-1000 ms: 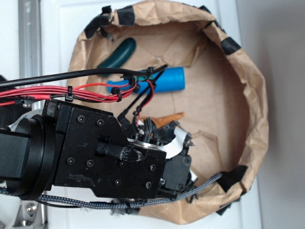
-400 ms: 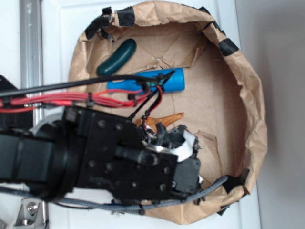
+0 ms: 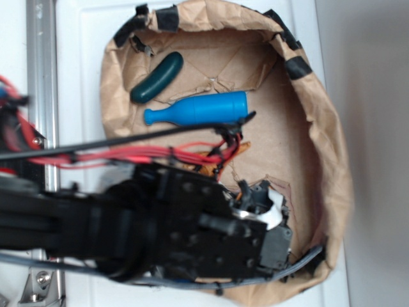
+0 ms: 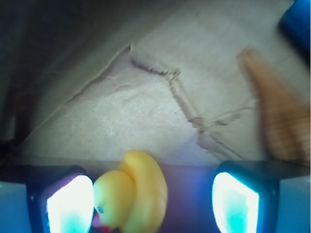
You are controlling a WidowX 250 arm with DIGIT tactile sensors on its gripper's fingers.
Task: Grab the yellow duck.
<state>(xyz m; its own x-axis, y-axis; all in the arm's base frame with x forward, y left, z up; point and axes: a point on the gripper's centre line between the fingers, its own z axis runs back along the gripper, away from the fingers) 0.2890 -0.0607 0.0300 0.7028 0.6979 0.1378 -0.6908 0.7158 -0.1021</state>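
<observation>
Now, quick read:
duck: yellow duck sits between the two pads, against the left pad, clear gap to the right pad
gripper: gripper spread wide around it, not clamped
exterior: arm hides the duck; blue bottle and dark green piece lie untouched in the paper-lined bowl
seashell: tan seashell off to one side, apart
progress: approach looks done; squeeze and lift left
</observation>
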